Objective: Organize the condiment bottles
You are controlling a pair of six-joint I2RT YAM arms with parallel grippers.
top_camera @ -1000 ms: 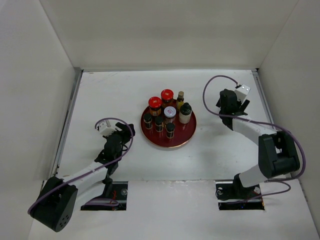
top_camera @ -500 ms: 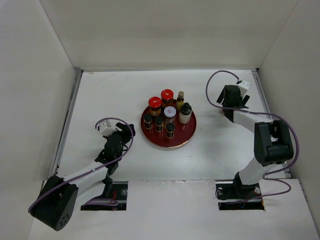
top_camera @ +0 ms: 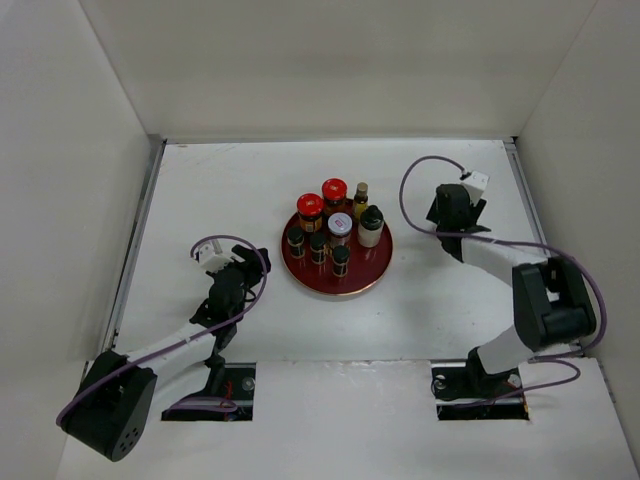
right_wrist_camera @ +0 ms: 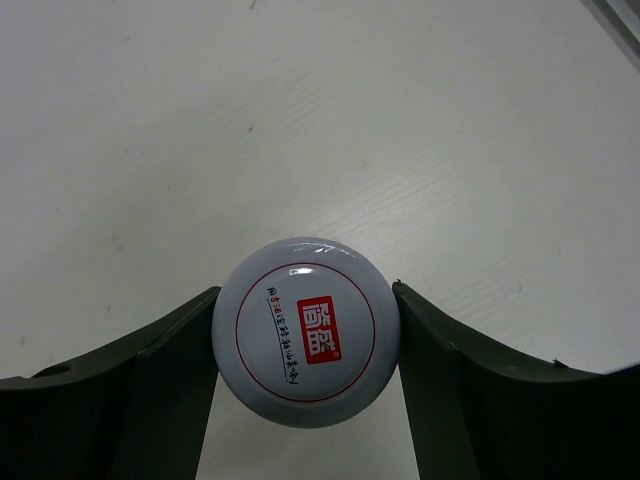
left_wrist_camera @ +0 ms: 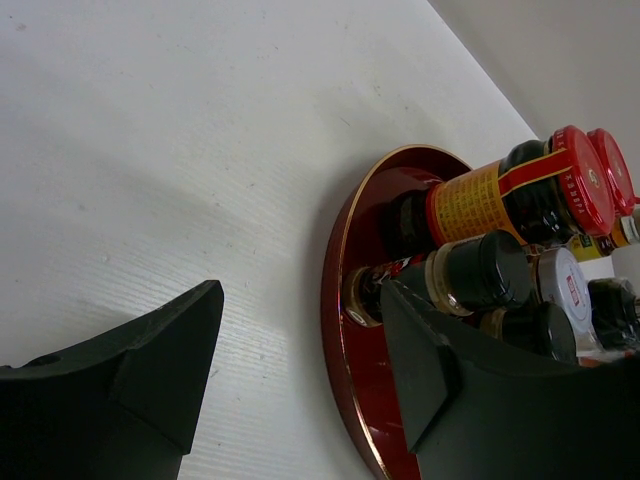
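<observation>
- Condiment bottles (top_camera: 340, 225) stand upright in a tight cluster on a round red tray (top_camera: 372, 272) at the middle of the bench (top_camera: 250, 180). From overhead, two red-capped jars (top_camera: 310, 207) sit at the back left, a pale bottle (top_camera: 371, 228) with a black cap on the right, and small dark black-capped ones along the front.
- One more, a white-capped bottle (right_wrist_camera: 307, 332) with a red logo printed on its lid, is off the tray, over bare bench well to the right of it. Whether its base rests on the surface cannot be told.
- The right end effector (right_wrist_camera: 305, 290) pinches that bottle, one finger pressed against each side of the cap. In the overhead view the arm hides the bottle.
- The left end effector (left_wrist_camera: 300, 300) is spread and empty, low over the bench near the tray's left side, with the tray's gold-edged rim just beyond its fingers.
</observation>
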